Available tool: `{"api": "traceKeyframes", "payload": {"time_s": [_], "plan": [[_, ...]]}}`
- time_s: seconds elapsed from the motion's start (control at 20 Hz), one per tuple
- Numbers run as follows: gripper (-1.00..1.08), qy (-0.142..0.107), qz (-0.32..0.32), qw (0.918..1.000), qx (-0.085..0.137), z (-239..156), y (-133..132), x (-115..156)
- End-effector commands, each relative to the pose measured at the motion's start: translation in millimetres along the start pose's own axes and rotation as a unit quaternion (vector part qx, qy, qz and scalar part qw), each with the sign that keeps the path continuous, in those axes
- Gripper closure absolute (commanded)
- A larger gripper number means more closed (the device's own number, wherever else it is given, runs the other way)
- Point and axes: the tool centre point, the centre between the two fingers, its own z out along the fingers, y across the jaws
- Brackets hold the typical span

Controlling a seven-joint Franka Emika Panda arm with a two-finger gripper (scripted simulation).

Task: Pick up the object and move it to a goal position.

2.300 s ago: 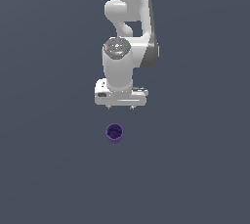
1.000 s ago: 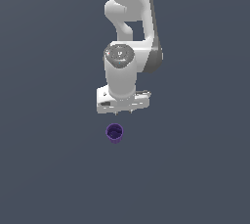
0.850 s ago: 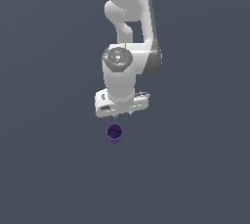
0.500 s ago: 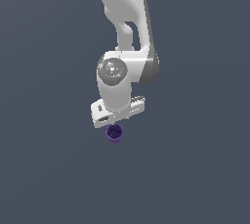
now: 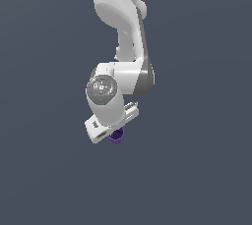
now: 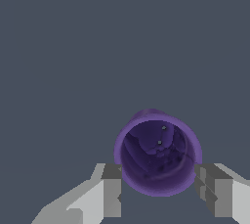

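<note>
Wrist view, left to right: one finger pad (image 6: pixel 111 191), the small dark purple hollow cylindrical cup (image 6: pixel 157 152), the other pad. Our white gripper (image 6: pixel 158 189) has descended over the cup; jaws spread, gripping nothing. We judge further approach next.

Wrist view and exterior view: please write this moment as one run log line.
phase: pre-grasp | gripper: open, fingers either side of purple cup | cup: upright, not clamped | lift: not yet done
</note>
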Motion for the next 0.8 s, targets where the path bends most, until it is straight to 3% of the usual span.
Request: {"api": "traceKeyframes", "payload": {"time_s": [0.0, 0.75], "plan": [[-0.2, -0.002, -0.03, 0.9995, 0.005, 3.3, 8.2, 2.4], [-0.2, -0.003, -0.146, 0.9889, 0.029, 18.2, 41.5, 6.2]]}}
